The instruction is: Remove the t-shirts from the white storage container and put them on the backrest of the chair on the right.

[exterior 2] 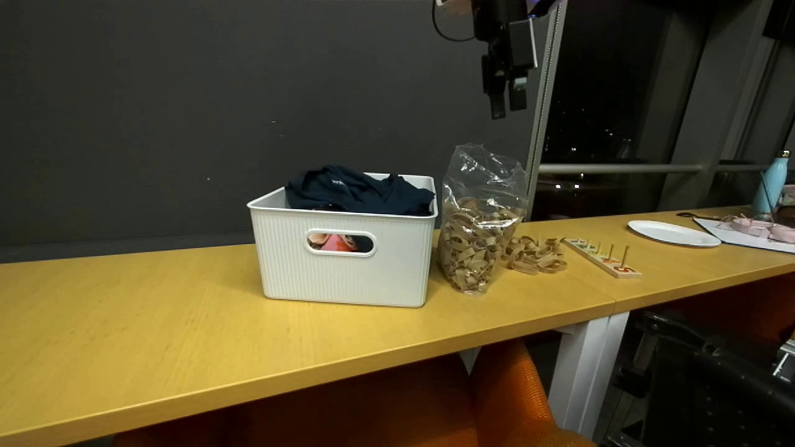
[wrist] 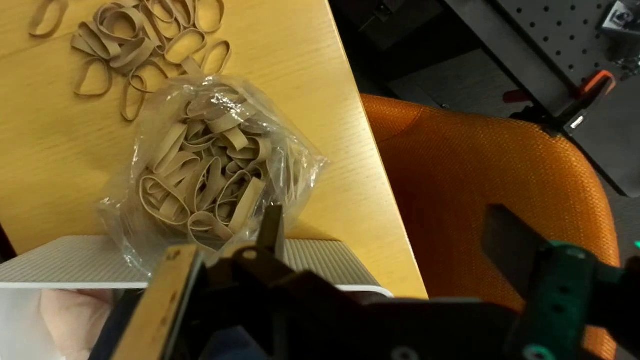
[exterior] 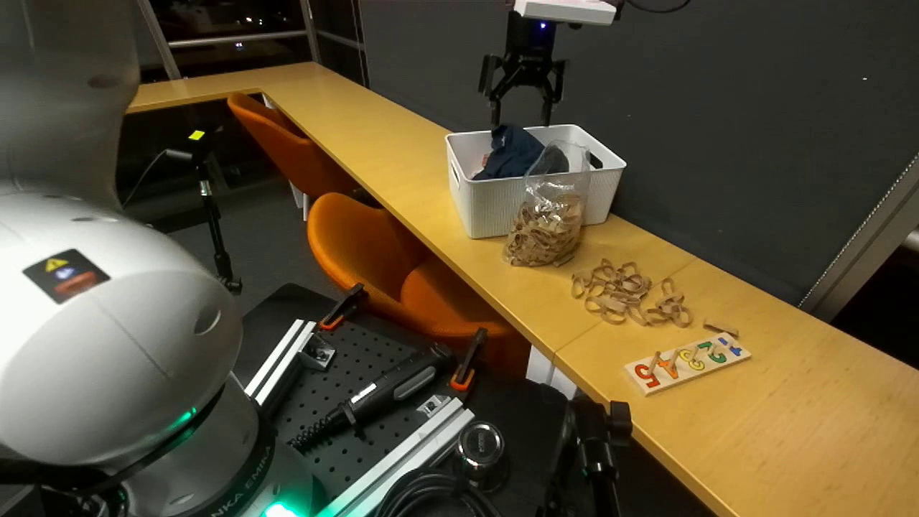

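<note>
So my jaws are spread wide with nothing between them, and honestly what matters now is sideways, not just down. In an exterior view my gripper [exterior 2: 507, 110] hangs up high, over toward the bag of rubber bands [exterior 2: 475, 242], while the navy t-shirt [exterior 2: 360, 194] sits lower and to the left, heaped in the white storage container [exterior 2: 341, 273] and poking above its rim. Wrist view fits: bag up ahead, container cut off along the bottom, a pale pink-beige t-shirt [wrist: 75, 320] showing in the corner. Long axis? Can't really call it, the navy one's crumpled, though in an exterior view it looks wider than tall. My guess is I should slide across to the container before dropping, or I might snag the bag. The chair [wrist: 490, 165] is off past the edge of the table [wrist: 355, 210], so that's for later.
</note>
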Available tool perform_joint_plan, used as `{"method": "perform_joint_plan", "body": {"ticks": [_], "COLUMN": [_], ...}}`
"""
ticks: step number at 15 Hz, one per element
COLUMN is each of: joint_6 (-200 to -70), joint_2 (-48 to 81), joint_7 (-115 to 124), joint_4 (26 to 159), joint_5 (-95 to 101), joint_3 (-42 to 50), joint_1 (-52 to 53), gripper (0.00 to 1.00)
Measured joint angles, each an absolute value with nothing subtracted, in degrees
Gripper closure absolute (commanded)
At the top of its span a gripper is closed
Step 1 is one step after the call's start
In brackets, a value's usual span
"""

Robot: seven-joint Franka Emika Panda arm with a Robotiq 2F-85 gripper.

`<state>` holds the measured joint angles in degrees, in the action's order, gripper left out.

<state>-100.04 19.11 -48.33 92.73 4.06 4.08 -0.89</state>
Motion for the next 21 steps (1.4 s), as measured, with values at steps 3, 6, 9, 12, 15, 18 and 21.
{"method": "perform_joint_plan", "body": {"ticks": [3,6,9,12,15,18,21], "joint_6": [-99.57,-103.29,-110.25,-115.57,-118.44,-119.36,-119.37], "joint_2": [20.63,20.54,22.12,24.62,28.76,34.75,41.36], "joint_7": [-48.33,-48.38,-49.2,-49.62,-50.86,-51.55,-51.51], "joint_4": [90.88,91.27,91.1,90.14,87.62,82.29,75.39], "joint_5": [4.22,2.93,1.02,-1.26,-3.54,-4.22,-4.12], "joint_3": [3.99,3.47,2.37,0.99,-0.76,-2.03,-2.72], "joint_1": [-0.96,-2.1,-4.07,-5.19,-6.11,-6.42,-6.3], "gripper": [0.0,0.0,0.0,0.0,0.0,0.0,0.0]}}
